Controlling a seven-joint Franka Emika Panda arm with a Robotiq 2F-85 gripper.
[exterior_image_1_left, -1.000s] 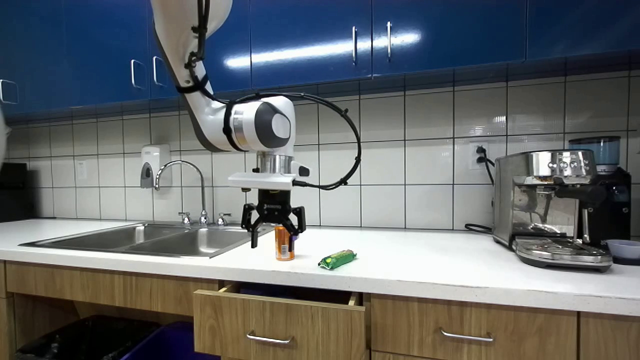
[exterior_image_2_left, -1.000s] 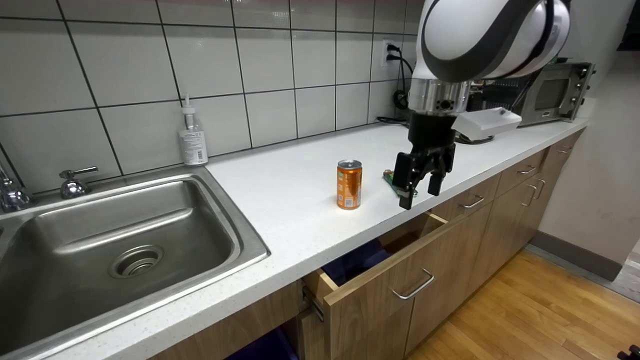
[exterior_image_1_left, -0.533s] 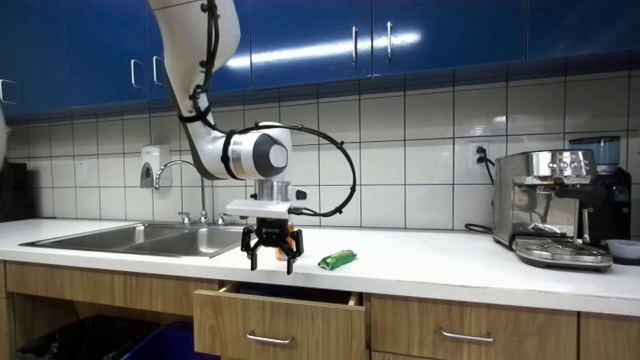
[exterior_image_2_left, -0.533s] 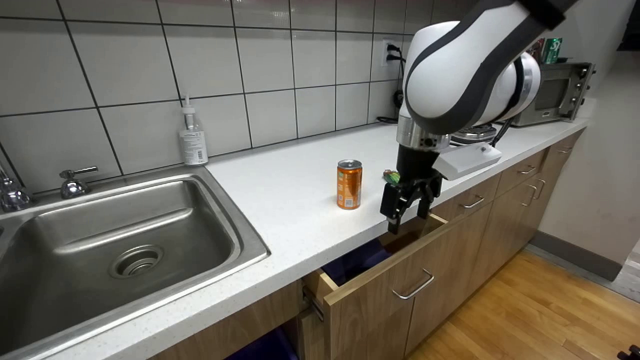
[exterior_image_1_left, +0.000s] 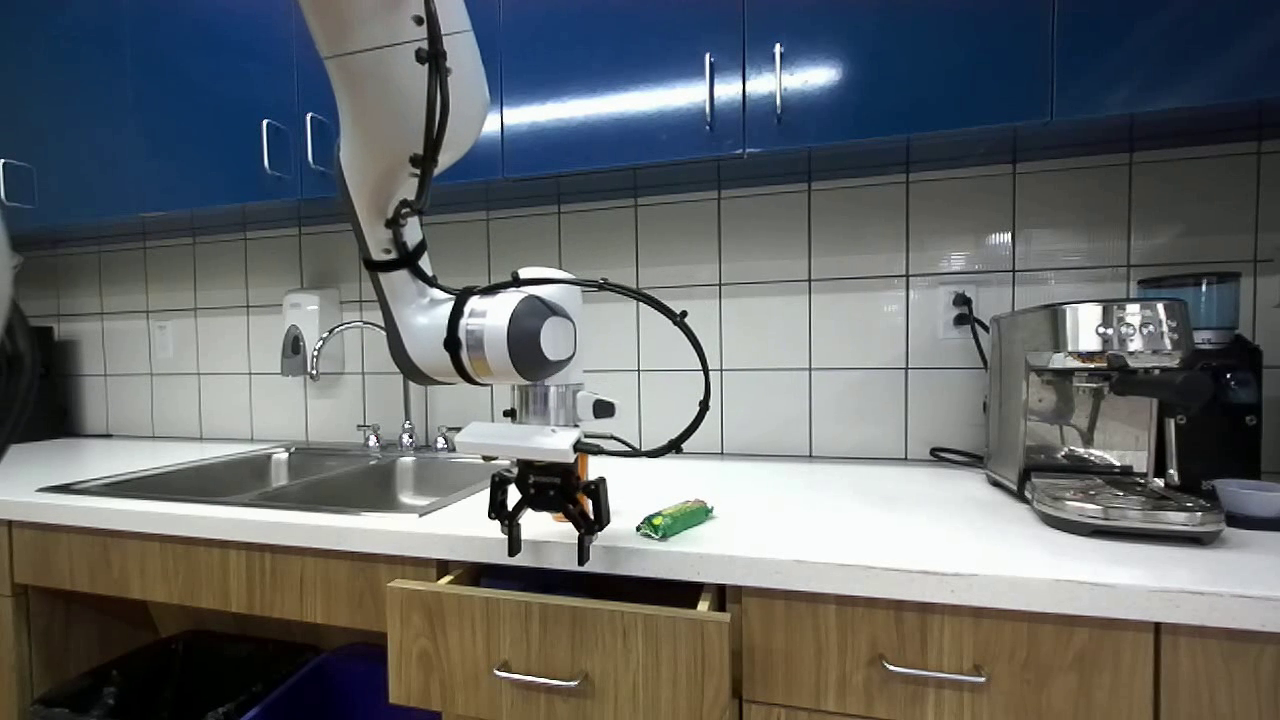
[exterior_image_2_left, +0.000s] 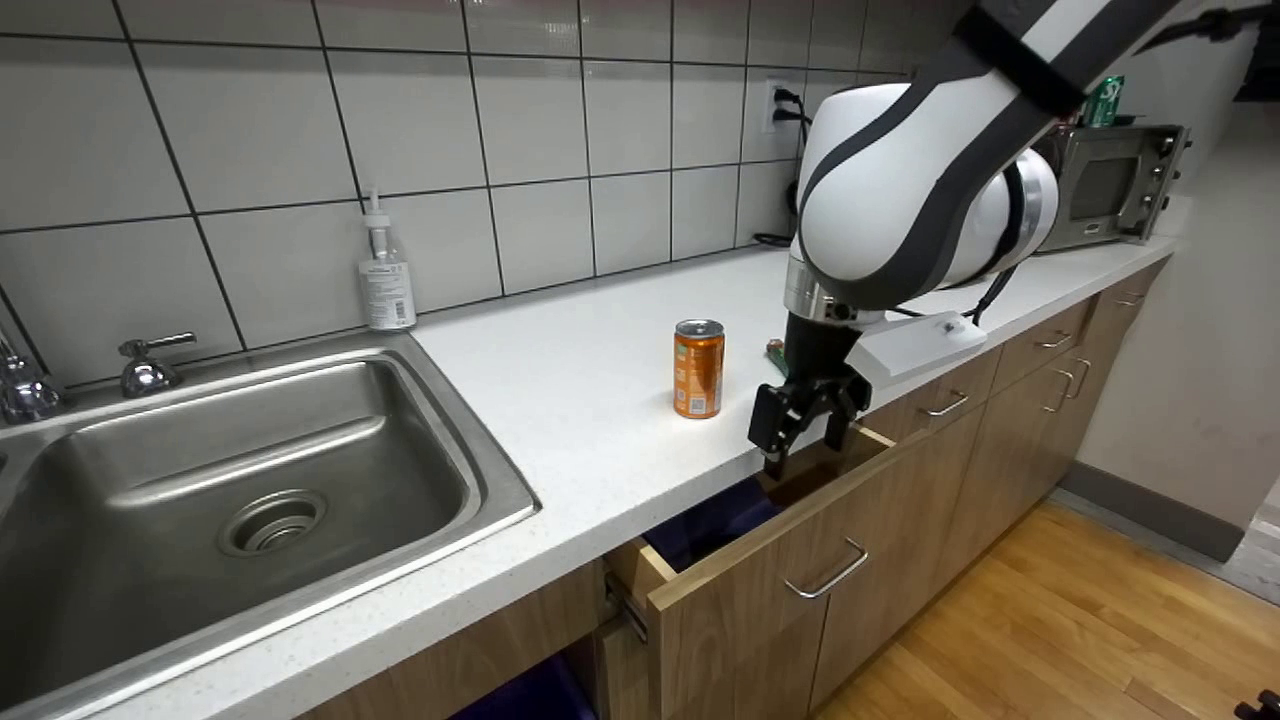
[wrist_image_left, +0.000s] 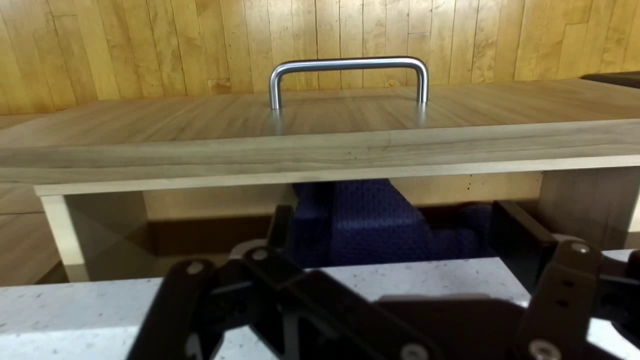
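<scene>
Black fingers stand spread wide apart in an exterior view, with nothing gripped between them; the hand hangs, pointing down, by the front edge of the white counter, and the wooden drawer is pulled out below it. A green packet lies on the counter beside the hand, the steel sink is on the hand's opposite side, and a coffee machine stands well apart from it, past the packet. In an exterior view an orange can stands upright on the counter near the hand, apart from its fingers; a soap bottle is farther from it, by the tiled wall, and a small oven sits well behind it. The hand hides much of the packet here. In the wrist view the fingers frame the drawer's inside, where a dark blue cloth lies lower than they do, showing in the gap between them; the counter's edge shows under the hand, the drawer's metal handle is out beyond the fingers, and the wooden floor is farther down.
</scene>
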